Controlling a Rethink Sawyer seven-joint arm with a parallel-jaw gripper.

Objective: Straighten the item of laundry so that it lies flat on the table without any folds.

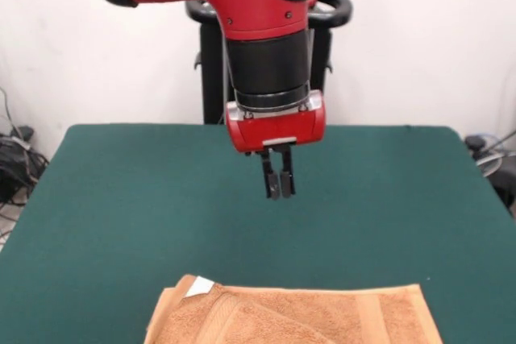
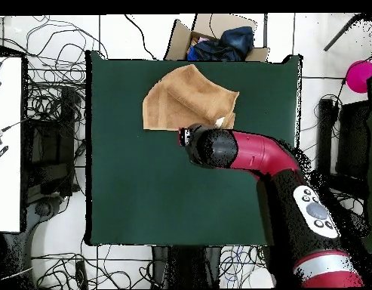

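We see the red and black arm's gripper (image 1: 279,185) hanging above the large rectangular table (image 1: 121,199) with its dark green felt-like top, its 2 thin black fingers (image 1: 273,183) pressed together with nothing between them. From the front, it hangs over bare green, well apart from the small orange-tan terry hand towel (image 1: 322,316).

The towel lies at the table's edge farthest from the robot, partly cut off by the bottom of the front view. It is not flat: 1 corner is folded over, and a small white tag (image 1: 199,285) shows at that fold. A woven band stripe (image 1: 371,316) crosses it near 1 end.

From overhead, we see the towel (image 2: 185,98) as an uneven, crumpled shape, with the arm's red head just beside its lower right corner. An open cardboard box (image 2: 219,38) with dark blue cloth sits beyond the table (image 2: 143,189).
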